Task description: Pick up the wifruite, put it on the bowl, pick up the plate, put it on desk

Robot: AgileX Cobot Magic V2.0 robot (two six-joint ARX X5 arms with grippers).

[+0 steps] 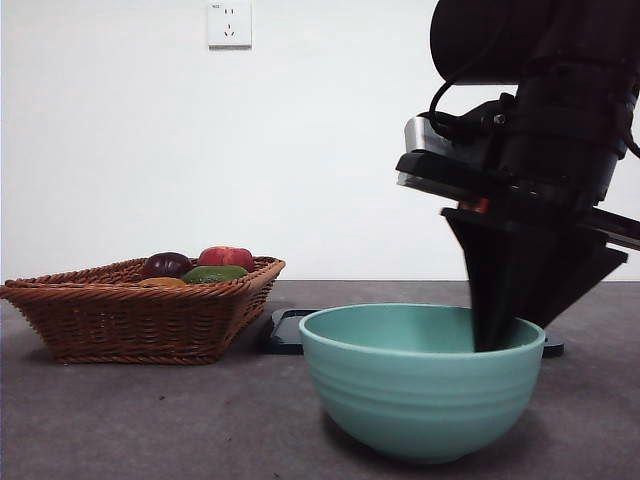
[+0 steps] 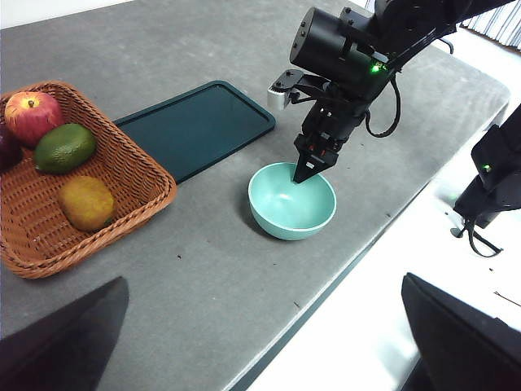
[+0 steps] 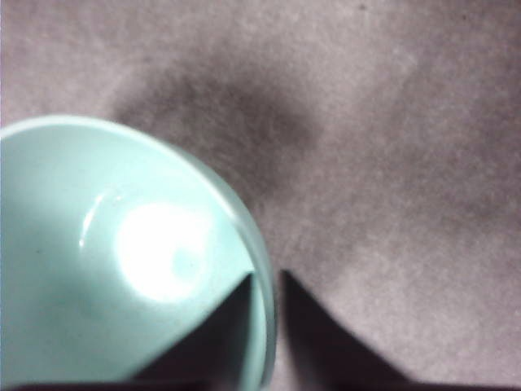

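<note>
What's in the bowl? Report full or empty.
Empty. The bowl shows only bare mint glaze inside; the right claw straddles its rim, one jaw inside, one outside. The wifruite lies in the basket.

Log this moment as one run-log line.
right gripper: jaws straddling bowl rim, shut on it | left gripper: open, waiting | wifruite: in basket | bowl: on desk

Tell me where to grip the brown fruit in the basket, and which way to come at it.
Grip the wifruite across its narrow middle, coming straight down from above. It lies on its side on the floor of the wicker basket, whose raised walls block a sideways approach. There is open space between it and the green fruit, probably enough for a jaw. The right gripper is at the bowl, one jaw inside the rim and one outside.
</note>
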